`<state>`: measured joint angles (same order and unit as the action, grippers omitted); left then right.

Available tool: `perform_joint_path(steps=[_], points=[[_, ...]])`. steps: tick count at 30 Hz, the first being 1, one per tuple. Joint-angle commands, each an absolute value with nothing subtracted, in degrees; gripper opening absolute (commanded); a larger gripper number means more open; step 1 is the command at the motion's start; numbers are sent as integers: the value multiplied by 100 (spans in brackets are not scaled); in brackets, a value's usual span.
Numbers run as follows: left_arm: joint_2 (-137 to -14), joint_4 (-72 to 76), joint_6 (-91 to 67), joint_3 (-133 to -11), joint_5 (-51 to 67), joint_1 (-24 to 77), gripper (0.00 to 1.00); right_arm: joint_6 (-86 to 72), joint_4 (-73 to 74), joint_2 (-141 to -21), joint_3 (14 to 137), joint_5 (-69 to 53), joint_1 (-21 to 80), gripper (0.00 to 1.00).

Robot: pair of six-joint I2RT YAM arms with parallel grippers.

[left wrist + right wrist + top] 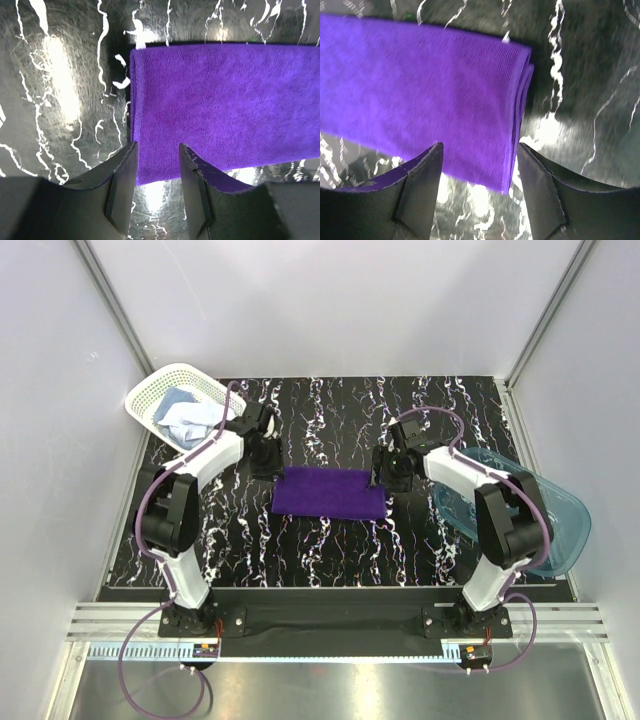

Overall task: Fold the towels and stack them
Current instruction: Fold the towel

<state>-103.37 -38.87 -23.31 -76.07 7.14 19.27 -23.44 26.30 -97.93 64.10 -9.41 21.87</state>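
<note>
Left wrist and right wrist views show left gripper [157, 146] half-parted and right gripper [480, 146] wide, both empty over the purple towel [330, 493] mid-frame, where a snagged layer could undo its fold.

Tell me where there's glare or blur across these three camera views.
Top external: sharp and evenly lit. Left wrist: bright glare on the glossy black marbled tabletop beside the folded deep purple cloth towel, whose weave is crisp. Right wrist: slightly blurred, with glare on the tabletop near the towel's corner.
</note>
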Motion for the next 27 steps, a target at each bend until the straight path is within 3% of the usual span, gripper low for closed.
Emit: perform_joint_path(steps=[1,11,21,25,27], points=[[-10572,-3516,-2505,-7524,1239,1732,43,-2347,2418,-10081,6671,-642,2224,68],[-10784,-3577,-2725,-7268,993,1529,43,-2311,2040,-10547,6347,-957,2215,67],[-10811,-3682,-2874,-7277,800,1529,43,-2417,1530,-10371,5739,-1327,2215,48],[-10688,-3840,-2865,-7356,616,1521,43,-2408,1591,-10371,5687,-1178,2215,32],[-10635,-4112,-2769,-7593,300,1512,43,-2399,1748,-10345,5748,-1003,2215,16]])
